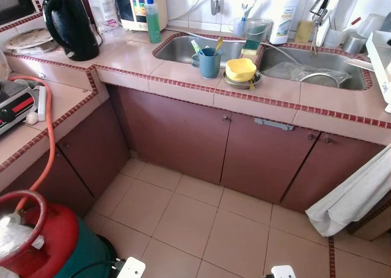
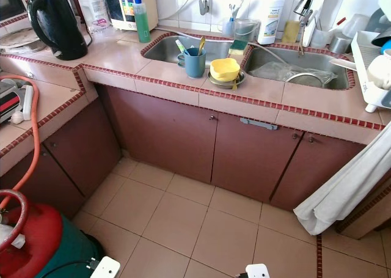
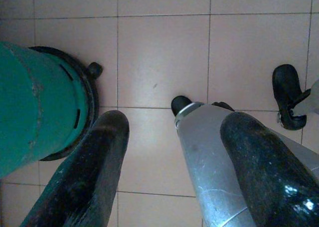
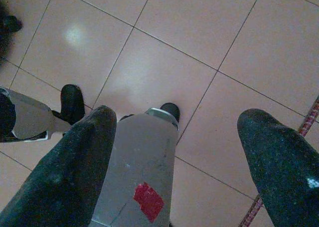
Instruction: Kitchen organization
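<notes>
Both arms are hanging idle over the pink tiled floor (image 3: 164,52): the left gripper (image 3: 172,172) is showing its two black fingers spread apart and released, beside the green gas cylinder (image 3: 35,102), and the right gripper (image 4: 174,157) is likewise open and gripping nothing. On the pink tiled counter (image 1: 134,55), a blue plastic cup (image 1: 209,62) holding utensils is standing just beside a yellow bowl (image 1: 241,69) resting on a dark plate, in front of the double steel sink (image 1: 177,49). A black electric kettle (image 1: 68,22) is sitting at the counter's left corner.
</notes>
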You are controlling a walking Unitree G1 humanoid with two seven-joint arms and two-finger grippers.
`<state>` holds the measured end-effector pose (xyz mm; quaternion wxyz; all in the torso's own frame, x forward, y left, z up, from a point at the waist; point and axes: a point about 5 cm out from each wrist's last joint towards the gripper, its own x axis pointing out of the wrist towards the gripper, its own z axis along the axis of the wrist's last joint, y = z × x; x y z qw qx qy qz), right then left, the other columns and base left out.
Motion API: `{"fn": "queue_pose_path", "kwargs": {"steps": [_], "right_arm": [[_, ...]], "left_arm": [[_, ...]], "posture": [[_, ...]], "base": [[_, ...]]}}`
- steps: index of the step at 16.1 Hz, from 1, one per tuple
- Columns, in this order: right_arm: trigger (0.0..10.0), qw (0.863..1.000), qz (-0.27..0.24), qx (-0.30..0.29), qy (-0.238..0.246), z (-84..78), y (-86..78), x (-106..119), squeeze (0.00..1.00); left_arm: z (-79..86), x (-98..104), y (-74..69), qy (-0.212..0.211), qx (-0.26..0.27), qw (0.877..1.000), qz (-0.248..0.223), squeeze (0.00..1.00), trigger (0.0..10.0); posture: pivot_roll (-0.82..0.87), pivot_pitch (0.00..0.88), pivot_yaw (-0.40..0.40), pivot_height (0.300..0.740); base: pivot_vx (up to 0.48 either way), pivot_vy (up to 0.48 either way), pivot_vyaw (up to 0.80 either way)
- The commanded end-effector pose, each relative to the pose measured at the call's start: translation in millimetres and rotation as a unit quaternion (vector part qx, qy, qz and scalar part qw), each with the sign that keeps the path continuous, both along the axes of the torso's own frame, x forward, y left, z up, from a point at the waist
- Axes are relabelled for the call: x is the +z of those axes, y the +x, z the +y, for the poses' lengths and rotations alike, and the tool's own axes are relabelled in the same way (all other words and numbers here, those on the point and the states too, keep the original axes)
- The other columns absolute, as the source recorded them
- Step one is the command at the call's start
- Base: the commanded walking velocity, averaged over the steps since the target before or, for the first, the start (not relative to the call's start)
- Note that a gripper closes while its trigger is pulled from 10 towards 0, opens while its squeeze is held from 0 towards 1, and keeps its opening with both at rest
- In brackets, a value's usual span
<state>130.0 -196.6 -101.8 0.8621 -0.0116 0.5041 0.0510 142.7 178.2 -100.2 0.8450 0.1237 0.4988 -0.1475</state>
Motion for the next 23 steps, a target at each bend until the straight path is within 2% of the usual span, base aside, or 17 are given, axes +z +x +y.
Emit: {"fn": "queue_pose_path", "kwargs": {"steps": [1, 9, 10, 11, 12, 14, 15, 16, 21, 22, 23], "right_arm": [[10.0, 0.986, 0.008, 0.136, -0.095, 6.7, 15.0, 2.5, 0.0], [10.0, 0.985, 0.016, 0.14, -0.095, 6.5, 14.6, 2.1, 0.0], [10.0, 0.983, -0.005, 0.153, -0.098, 5.5, 24.6, 6.6, 0.0], [10.0, 0.979, -0.041, 0.17, -0.102, 5.4, 39.4, 13.8, 0.0], [10.0, 0.979, -0.041, 0.171, -0.103, 5.9, 39.5, 13.7, 0.0], [10.0, 0.981, -0.046, 0.166, -0.088, 8.4, 39.2, 13.8, 1.0], [10.0, 0.981, -0.049, 0.167, -0.083, 9.5, 39.4, 14.0, 1.0], [10.0, 0.981, -0.05, 0.168, -0.086, 9.5, 39.5, 14.0, 1.0], [10.0, 0.979, -0.066, 0.172, -0.084, 9.5, 45.7, 17.4, 1.0], [10.0, 0.979, -0.091, 0.168, -0.073, 10.9, 55.2, 22.9, 1.0], [10.0, 0.979, -0.1, 0.165, -0.069, 11.4, 58.4, 24.8, 1.0]], "left_arm": [[9.6, -5.6, -15.3, 0.077, 0.03, 0.997, 0.01, 0.0, 10.0], [9.6, -5.4, -14.2, 0.077, 0.03, 0.996, 0.01, 0.0, 10.0], [6.8, 1.6, 6.3, 0.059, 0.054, 0.997, -0.02, 0.0, 10.0], [1.2, 13.8, 35.9, 0.028, 0.085, 0.994, -0.064, 0.0, 10.0], [0.3, 13.9, 36.1, 0.027, 0.083, 0.994, -0.065, 0.0, 10.0], [-2.3, 13.2, 35.1, 0.023, 0.079, 0.994, -0.064, 0.0, 10.0], [-3.7, 12.9, 34.4, 0.016, 0.083, 0.994, -0.063, 0.43, 10.0], [-4.5, 12.7, 34.1, 0.015, 0.081, 0.995, -0.064, 1.0, 10.0], [-8.5, 16.6, 39.9, -0.004, 0.053, 0.995, -0.085, 1.0, 10.0], [-9.2, 24.0, 51.9, -0.023, 0.055, 0.991, -0.117, 1.0, 10.0], [-9.7, 26.9, 56.4, -0.03, 0.057, 0.99, -0.129, 1.0, 10.0]], "posture": [[0.01, 0.0, -0.017, 0.74], [0.02, 0.0, -0.018, 0.74], [0.02, 0.0, -0.034, 0.74], [0.02, 0.0, -0.035, 0.74], [0.02, 0.0, -0.036, 0.74], [0.03, 0.0, -0.037, 0.74], [0.03, 0.0, -0.038, 0.74], [0.03, 0.0, -0.04, 0.74], [0.02, 0.0, -0.049, 0.74], [0.02, 0.0, -0.048, 0.74], [0.02, 0.0, -0.048, 0.74]], "base": [[0.0, 0.0, 0.0], [0.0, 0.0, 0.0], [0.0, 0.0, 0.0], [0.0, 0.0, 0.0], [0.0, 0.0, 0.0], [0.0, 0.0, 0.0], [0.0, 0.0, 0.0], [0.0, 0.0, 0.0], [0.0, 0.0, 0.0], [0.0, 0.0, 0.0], [0.0, 0.0, 0.0]]}}
